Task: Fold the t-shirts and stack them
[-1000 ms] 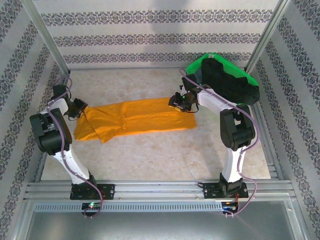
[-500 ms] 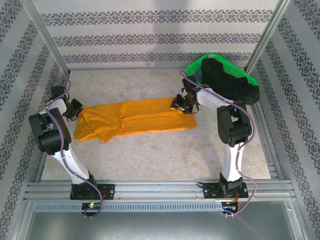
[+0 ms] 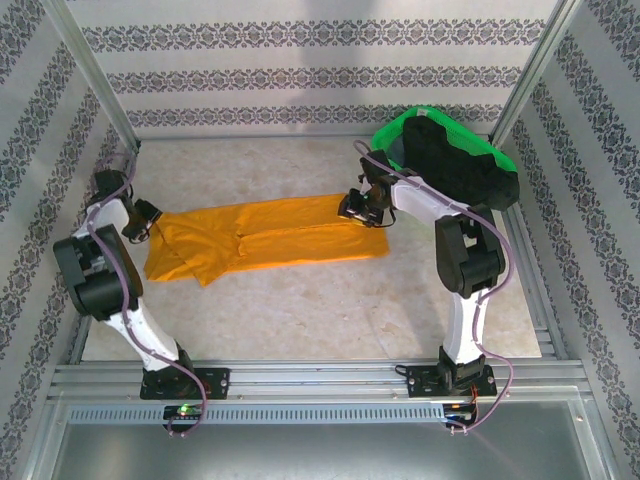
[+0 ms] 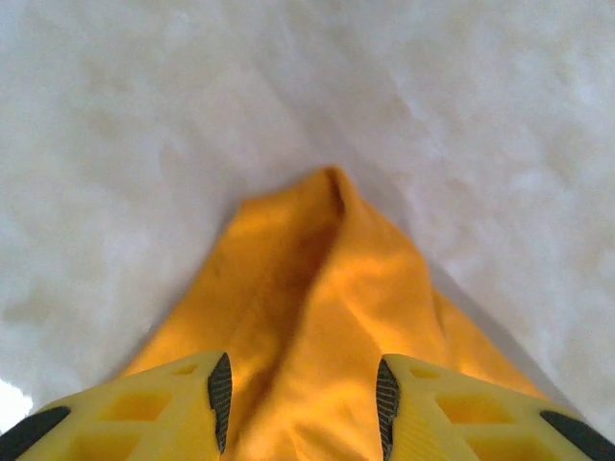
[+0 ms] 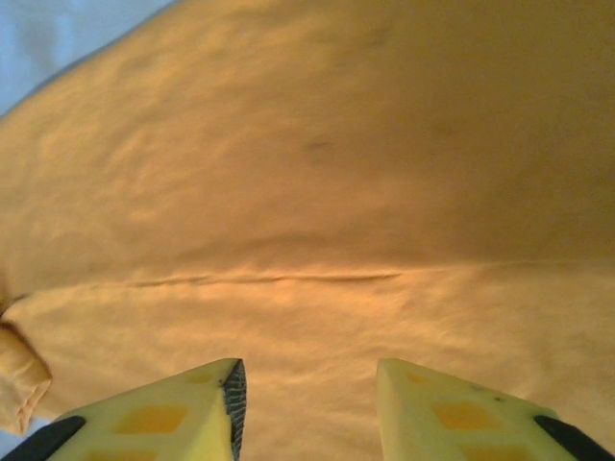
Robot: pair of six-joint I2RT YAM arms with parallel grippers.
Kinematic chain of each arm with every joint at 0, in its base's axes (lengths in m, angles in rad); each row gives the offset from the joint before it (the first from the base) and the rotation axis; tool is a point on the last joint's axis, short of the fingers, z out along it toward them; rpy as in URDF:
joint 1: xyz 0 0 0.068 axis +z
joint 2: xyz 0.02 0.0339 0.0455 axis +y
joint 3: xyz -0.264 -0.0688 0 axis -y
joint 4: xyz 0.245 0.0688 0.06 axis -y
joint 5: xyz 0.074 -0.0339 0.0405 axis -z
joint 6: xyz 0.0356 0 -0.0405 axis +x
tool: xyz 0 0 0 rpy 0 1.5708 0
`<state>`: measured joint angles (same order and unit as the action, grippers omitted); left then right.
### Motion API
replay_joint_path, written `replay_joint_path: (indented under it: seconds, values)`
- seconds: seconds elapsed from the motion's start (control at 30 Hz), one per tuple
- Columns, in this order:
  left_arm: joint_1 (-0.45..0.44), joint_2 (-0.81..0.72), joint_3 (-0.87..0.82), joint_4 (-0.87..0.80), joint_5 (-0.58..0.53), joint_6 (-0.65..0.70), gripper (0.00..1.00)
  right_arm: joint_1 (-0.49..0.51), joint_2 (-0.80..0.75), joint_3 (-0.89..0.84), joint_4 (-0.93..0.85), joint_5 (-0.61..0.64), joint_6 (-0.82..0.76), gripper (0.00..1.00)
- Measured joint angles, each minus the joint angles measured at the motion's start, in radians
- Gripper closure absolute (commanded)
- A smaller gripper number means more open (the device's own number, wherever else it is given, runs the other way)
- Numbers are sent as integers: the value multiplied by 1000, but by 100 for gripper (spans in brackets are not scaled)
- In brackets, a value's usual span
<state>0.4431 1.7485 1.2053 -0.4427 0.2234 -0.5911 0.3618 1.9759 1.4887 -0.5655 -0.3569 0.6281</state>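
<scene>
Top view: I see the orange t-shirt [image 3: 270,240] lying as a long folded band across the middle of the tabletop [image 3: 300,320], running from near the left edge toward the right. The left gripper [image 3: 150,220] is at the band's left end. The right gripper [image 3: 360,208] is on its far right corner. The green basket [image 3: 400,125] sits in the far right corner of the tabletop, tilted, with the black t-shirt [image 3: 465,170] bundled inside it.

Left wrist: the left gripper [image 4: 303,403] has its jaws partly closed, and a bunched ridge of the orange t-shirt [image 4: 317,279] fills the gap between the fingers. The cloth tents up off the tabletop [image 4: 144,115] toward the fingers and tapers to a point further out, but I read it as not gripped.

Right wrist: the right gripper [image 5: 307,403] has its jaws part-way open with a clear gap. The orange t-shirt [image 5: 317,192] lies flat under them, with one fold line running across. I see nothing pinched. A sliver of tabletop [image 5: 38,38] shows top left.
</scene>
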Motion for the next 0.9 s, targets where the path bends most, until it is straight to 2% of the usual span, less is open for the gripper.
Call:
replay_joint_path:
  seconds: [0.07,0.2,0.3,0.4,0.53,0.9]
  values:
    - [-60,-93,-44,3,1,-20,52,31,-41,-8,14,-1,-17,50]
    - [-271,-214,-140,58,48,-93,48,97,-130,-42,52,-24,-42,46]
    - [-406,-204,-213,93,94,-152,48,136,-171,-66,73,-49,-41,44]
    - [-493,-163,-258,92,108,-189,49,147,-187,-90,87,-64,-40,44]
    - [-543,-119,-265,92,109,-214,51,145,-192,-116,91,-64,-35,44]
    - [-579,-57,-229,96,105,-226,54,144,-214,-154,100,-64,-29,45]
